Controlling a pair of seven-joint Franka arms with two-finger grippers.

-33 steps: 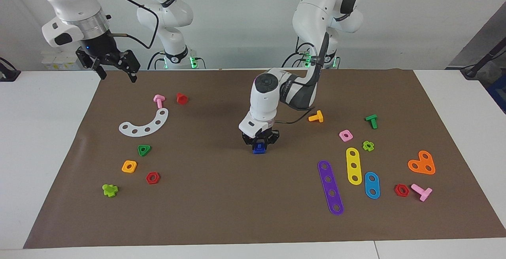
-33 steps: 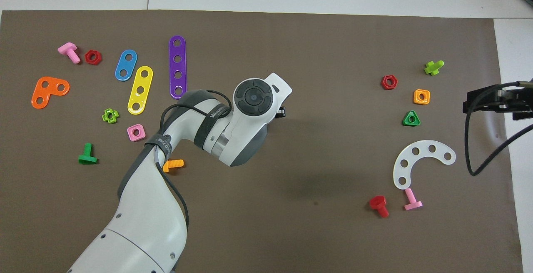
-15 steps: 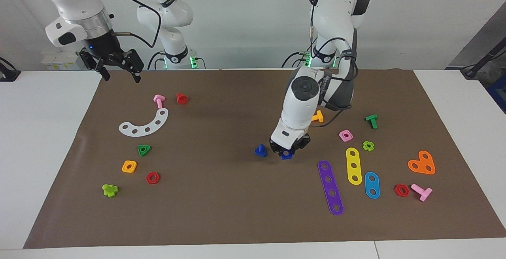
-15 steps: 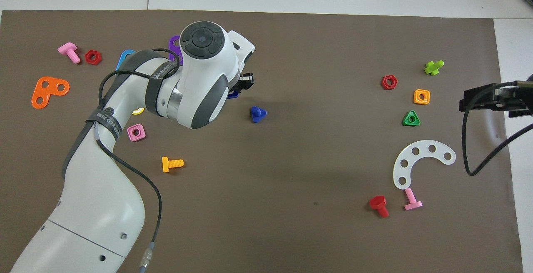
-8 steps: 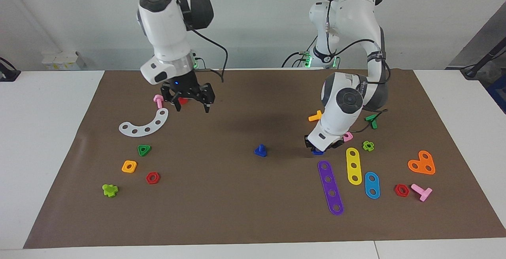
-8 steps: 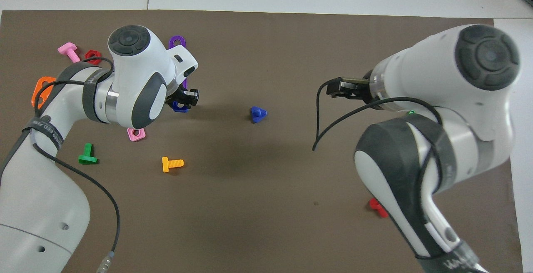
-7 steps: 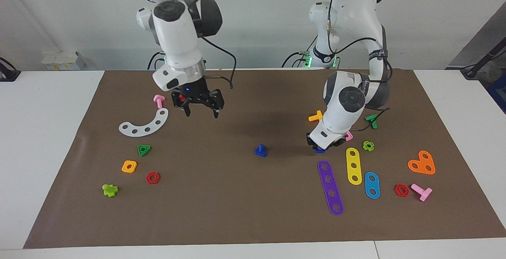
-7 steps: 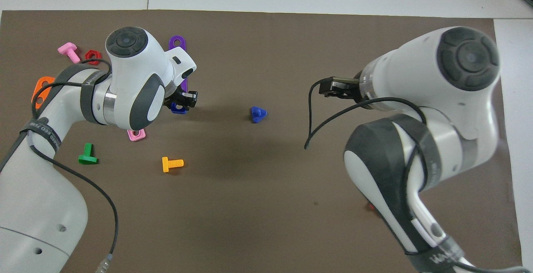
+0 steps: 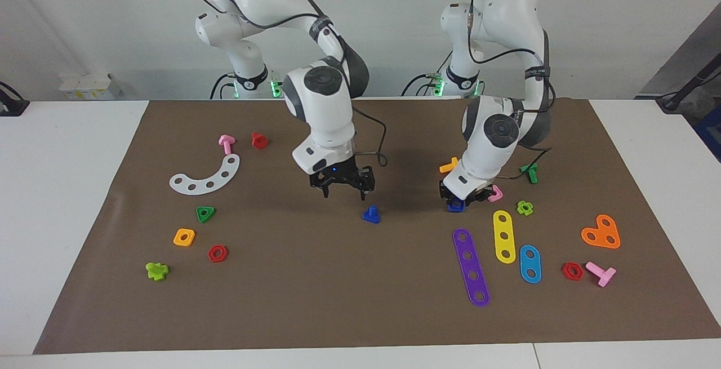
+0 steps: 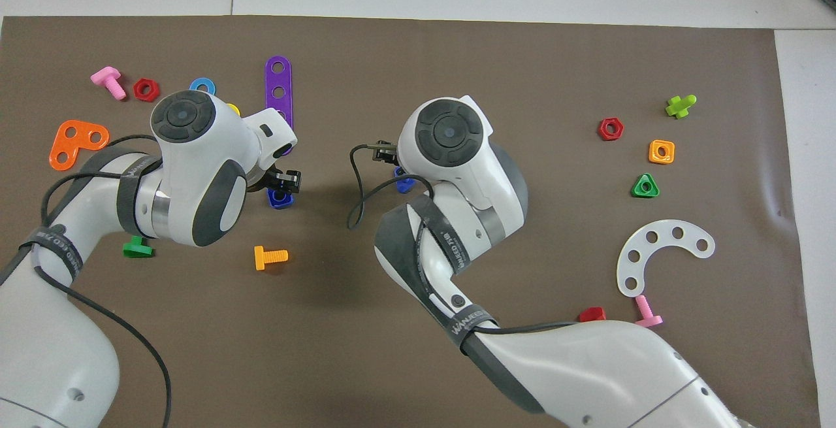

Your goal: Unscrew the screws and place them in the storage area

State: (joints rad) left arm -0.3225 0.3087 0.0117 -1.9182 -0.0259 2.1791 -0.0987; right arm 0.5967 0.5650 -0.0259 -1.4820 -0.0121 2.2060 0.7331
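The left end effector (image 9: 461,199) is low over the brown paper mat (image 9: 338,301) that covers the bench (image 9: 67,189). The small dark-blue square plastic nut with a round hole (image 9: 455,206) sits right under its fingertips; in the overhead view the nut (image 10: 279,198) shows just past the black fingers. Whether the fingers grip the nut or stand a little apart from it, I cannot tell. Beside this end effector lie a pink square plastic nut (image 9: 495,193) and an orange T-shaped plastic bolt (image 9: 449,165); farther from the robots than the blue nut lies a long purple plastic strip with four holes (image 9: 471,267).

The right end effector (image 9: 343,190) hangs above the mat with its two fingers spread wide and nothing between them. The small dark-blue plastic bolt (image 9: 370,214) stands on its flat head, stem up, on the mat near the middle of the bench, just below and beside this end effector toward the left arm's end, not touched by it. In the overhead view the right arm's wrist and cable cover only a small part of the bolt (image 10: 404,184). The blue nut lies well apart from the blue bolt, toward the left arm's end of the bench.
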